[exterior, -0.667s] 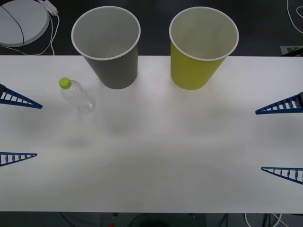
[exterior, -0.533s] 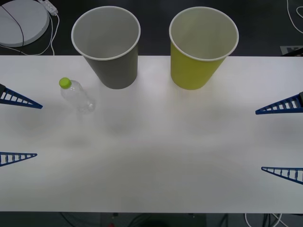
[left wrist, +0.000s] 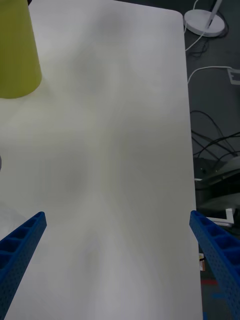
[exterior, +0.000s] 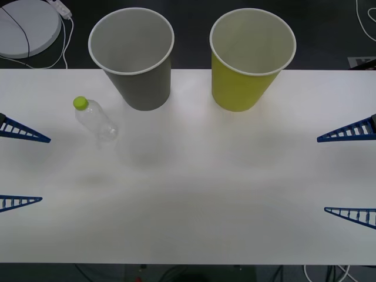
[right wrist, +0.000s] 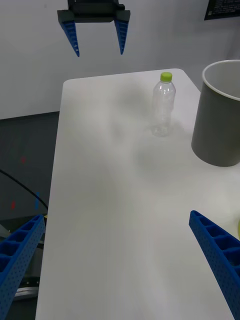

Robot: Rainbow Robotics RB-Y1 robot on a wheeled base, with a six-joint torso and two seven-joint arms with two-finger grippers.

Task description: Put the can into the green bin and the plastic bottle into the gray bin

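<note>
You see plastic bottle standing on white worktop, near gray bin — not touching. Green bin beside gray one. Left hand wide open at left edge; right hand wide open at right edge — both hold nothing.

The left gripper is held over the left edge of the table, its two blue ribbed fingers spread wide and pointed inward toward the table's middle. The right gripper is held over the opposite, right edge of the table, fingers likewise spread wide and pointed inward. Both grippers are kept above the tabletop, with nothing between the fingers of either. From the right wrist, the left gripper is seen across the table, fingers hanging apart.
</note>
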